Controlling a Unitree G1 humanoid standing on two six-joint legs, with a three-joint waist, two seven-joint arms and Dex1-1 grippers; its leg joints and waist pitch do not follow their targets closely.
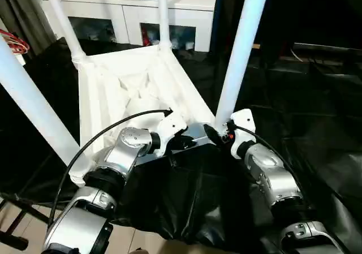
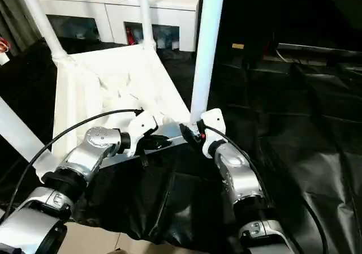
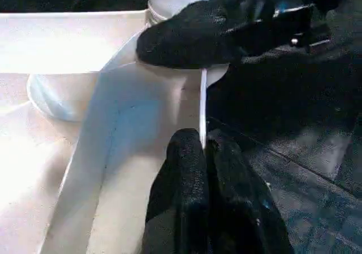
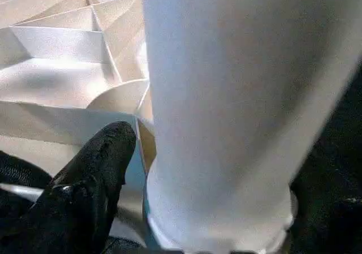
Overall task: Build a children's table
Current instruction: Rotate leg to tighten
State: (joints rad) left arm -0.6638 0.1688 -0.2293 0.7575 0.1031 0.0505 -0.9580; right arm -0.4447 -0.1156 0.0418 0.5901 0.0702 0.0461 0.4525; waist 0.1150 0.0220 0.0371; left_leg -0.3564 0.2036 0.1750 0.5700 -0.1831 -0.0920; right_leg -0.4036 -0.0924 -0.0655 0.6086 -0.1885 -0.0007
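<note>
Head views show 4 legs (image 1: pixel 240 50) standing in the upturned top (image 1: pixel 130 90), left gripper (image 3: pixel 202 152) pinching its rim, right gripper (image 1: pixel 218 134) around the nearest leg.

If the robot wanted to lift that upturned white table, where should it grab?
Probably by the near side wall of the table top, pinching its thin upright rim from the robot's own side. The wall is narrow enough for two fingers, while the legs are wide tubes.
</note>
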